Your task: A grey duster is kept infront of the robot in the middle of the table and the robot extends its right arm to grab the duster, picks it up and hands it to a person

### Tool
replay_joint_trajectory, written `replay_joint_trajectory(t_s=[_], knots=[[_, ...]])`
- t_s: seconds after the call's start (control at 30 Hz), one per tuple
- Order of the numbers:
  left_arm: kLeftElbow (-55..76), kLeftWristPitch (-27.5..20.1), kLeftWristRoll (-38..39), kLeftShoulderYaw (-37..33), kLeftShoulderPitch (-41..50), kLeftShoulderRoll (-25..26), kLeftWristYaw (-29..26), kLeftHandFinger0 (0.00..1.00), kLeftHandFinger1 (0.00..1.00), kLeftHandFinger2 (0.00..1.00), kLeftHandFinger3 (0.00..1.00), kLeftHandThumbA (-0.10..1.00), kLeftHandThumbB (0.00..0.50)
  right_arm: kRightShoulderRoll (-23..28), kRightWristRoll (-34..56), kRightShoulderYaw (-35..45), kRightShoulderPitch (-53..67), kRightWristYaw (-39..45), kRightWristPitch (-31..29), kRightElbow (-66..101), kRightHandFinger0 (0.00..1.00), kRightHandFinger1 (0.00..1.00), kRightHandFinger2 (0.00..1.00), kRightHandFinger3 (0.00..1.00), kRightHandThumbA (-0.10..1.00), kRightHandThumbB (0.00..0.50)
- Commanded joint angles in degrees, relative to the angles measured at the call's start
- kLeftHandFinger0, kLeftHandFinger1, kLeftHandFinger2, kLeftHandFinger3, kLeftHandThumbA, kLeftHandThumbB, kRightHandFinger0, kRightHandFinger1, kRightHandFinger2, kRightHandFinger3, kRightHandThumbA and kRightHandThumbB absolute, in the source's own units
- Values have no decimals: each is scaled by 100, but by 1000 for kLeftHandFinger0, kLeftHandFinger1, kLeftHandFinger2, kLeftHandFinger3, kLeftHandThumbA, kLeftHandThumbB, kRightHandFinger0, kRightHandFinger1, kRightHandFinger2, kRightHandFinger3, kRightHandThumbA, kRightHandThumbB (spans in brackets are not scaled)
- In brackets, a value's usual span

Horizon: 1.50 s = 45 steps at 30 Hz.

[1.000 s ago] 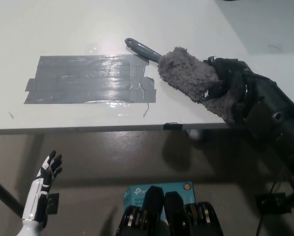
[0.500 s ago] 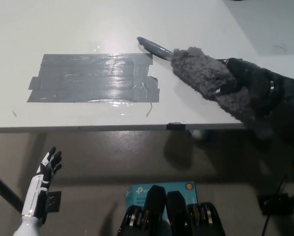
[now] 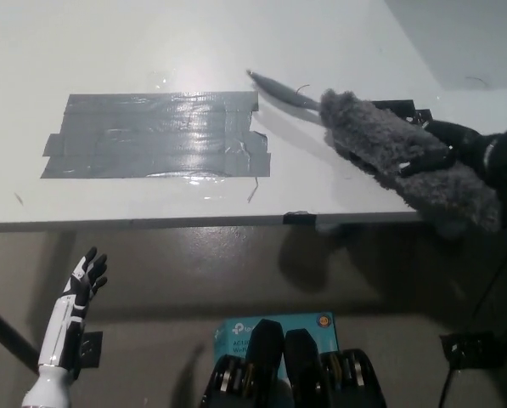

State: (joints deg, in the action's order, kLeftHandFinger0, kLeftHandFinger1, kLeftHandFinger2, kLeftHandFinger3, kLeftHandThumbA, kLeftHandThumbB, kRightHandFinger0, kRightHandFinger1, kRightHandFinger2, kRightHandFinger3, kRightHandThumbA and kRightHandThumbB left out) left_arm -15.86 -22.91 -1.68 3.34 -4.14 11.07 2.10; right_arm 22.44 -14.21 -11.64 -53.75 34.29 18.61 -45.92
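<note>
The grey fluffy duster (image 3: pixel 397 153) is lifted above the right part of the white table (image 3: pixel 151 42), its dark handle (image 3: pixel 283 89) pointing up and left. My black right hand (image 3: pixel 470 153) is shut on the duster's fluffy head from the right side, partly hidden behind the fluff. My white left hand (image 3: pixel 85 280) hangs low at the lower left, below the table edge, fingers apart and holding nothing.
A large patch of grey tape (image 3: pixel 155 134) covers the table's middle left. A small black clip (image 3: pixel 295 218) sits on the table's front edge. A teal box (image 3: pixel 274 327) lies on the floor below.
My right hand has carried the duster to the right and slightly up, off the taped area. The left hand has stayed put.
</note>
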Motion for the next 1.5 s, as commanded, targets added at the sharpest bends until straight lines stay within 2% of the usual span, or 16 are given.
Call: replay_joint_trajectory(t_s=[0.0,0.07,0.2,0.27,0.37,0.4,0.43,0.5,0.57,0.7,0.9,0.97,1.17,1.33,1.4,1.47], knots=[[110,-176,-8,64,-132,93,-38,1000,1000,1000,1000,1000,357,124,1573,924,-257,1178,832,272,0,106,572,698,-100,260],[102,-172,-14,67,-139,100,-40,1000,1000,1000,1000,1000,352,54,1936,1198,-122,1263,832,283,0,2,508,742,-100,255],[90,-150,25,68,-176,115,-11,1000,1000,1000,1000,1000,347,-94,2678,1620,113,1336,832,369,0,0,495,791,-100,213],[90,-152,46,70,-160,111,-2,1000,1000,1000,1000,1000,344,-189,3087,1731,238,1364,832,380,0,0,536,817,-100,187],[73,-157,7,69,-154,104,-29,1000,1000,1000,1000,1000,345,-403,3837,1794,615,1097,832,725,0,14,636,859,-100,191],[78,-154,-2,68,-150,105,-32,1000,1000,1000,1000,1000,345,-453,3985,1787,720,986,832,865,0,31,672,883,-100,191],[72,-158,6,66,-150,113,-20,1000,1000,1000,1000,1000,335,-624,4515,1670,1127,427,832,1473,0,82,746,964,-100,204],[60,-170,19,64,-163,113,-11,1000,1000,1000,1000,1000,327,-739,4880,1570,1406,54,832,1908,0,126,781,1000,-100,206],[76,-155,36,67,-166,109,-7,1000,1000,1000,1000,1000,324,-932,5365,1430,1793,-237,832,2425,0,218,773,1000,-100,190],[101,-141,37,75,-164,104,-19,1000,1000,1000,1000,1000,329,-1175,5871,1343,2157,-468,832,2830,0,313,794,1000,-100,177],[98,-165,23,68,-199,144,3,1000,1000,1000,1000,1000,327,-1791,6741,1487,2737,-1156,832,3512,0,357,824,1000,-100,214],[109,-156,-8,69,-191,147,-13,1000,1000,1000,1000,1000,328,-2072,7021,1603,2939,-1375,832,3691,0,372,853,1000,-100,196],[154,-135,-23,78,-176,154,-25,1000,1000,1000,1000,1000,323,-2460,7406,1566,3279,-1625,832,3927,0,317,766,1000,-100,154],[132,-159,-6,66,-189,155,-3,1000,1000,1000,1000,1000,317,-2539,7561,1476,3361,-1677,832,4003,0,233,779,988,-100,167],[129,-145,11,66,-198,150,4,1000,1000,1000,1000,1000,320,-2607,7642,1495,3388,-1911,832,4079,0,193,759,946,-100,185],[152,-126,7,64,-188,156,9,1000,1000,1000,1000,1000,321,-2640,7601,1517,3376,-1789,832,4038,0,186,789,1000,-100,158]])
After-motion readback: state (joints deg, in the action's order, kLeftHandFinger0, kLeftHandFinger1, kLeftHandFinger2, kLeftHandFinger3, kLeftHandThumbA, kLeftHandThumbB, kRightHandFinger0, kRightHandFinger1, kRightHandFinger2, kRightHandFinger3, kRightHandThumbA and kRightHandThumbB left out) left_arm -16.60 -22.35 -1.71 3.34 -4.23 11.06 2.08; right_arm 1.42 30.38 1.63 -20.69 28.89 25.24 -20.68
